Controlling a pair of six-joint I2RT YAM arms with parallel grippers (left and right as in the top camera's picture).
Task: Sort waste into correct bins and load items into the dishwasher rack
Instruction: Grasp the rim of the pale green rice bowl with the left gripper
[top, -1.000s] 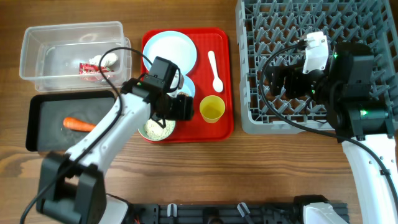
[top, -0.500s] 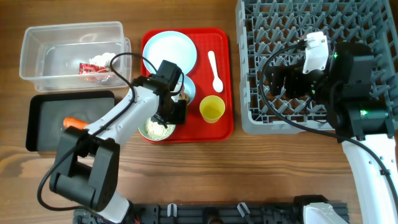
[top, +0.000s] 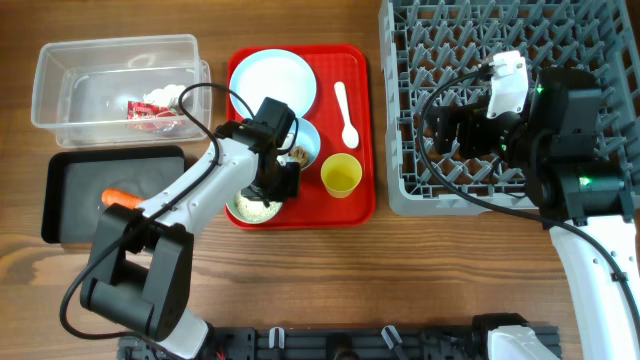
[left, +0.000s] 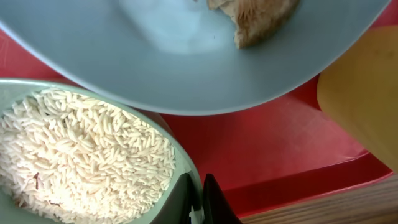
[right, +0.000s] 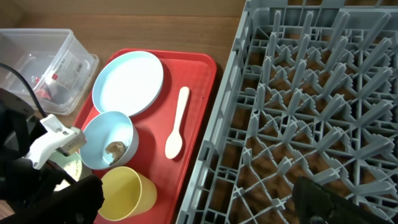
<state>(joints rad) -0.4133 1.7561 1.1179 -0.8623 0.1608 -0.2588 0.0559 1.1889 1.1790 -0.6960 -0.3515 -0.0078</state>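
Observation:
My left gripper (left: 200, 202) is shut on the rim of the pale green bowl (left: 186, 165) that holds white rice (left: 81, 155). From overhead, the left gripper (top: 281, 181) is at this bowl's (top: 246, 211) right edge on the red tray (top: 362, 205). Just behind it is a blue bowl (top: 305, 142) holding a brown scrap (left: 255, 15). The plate (top: 272, 78), the white spoon (top: 346, 112) and the yellow cup (top: 341, 175) are also on the tray. My right gripper (right: 196, 205) hangs open over the grey rack's (top: 520, 40) left part, holding nothing.
At the left, a clear tub (top: 60, 75) holds a red-and-white wrapper (top: 145, 108) and a tissue wad (top: 176, 95). In front of it, a black tray (top: 70, 205) holds an orange carrot piece (top: 125, 198). Bare wooden table (top: 330, 280) lies in front.
My left gripper has come down to the rice bowl's right rim and closed on it. The right arm has stayed still.

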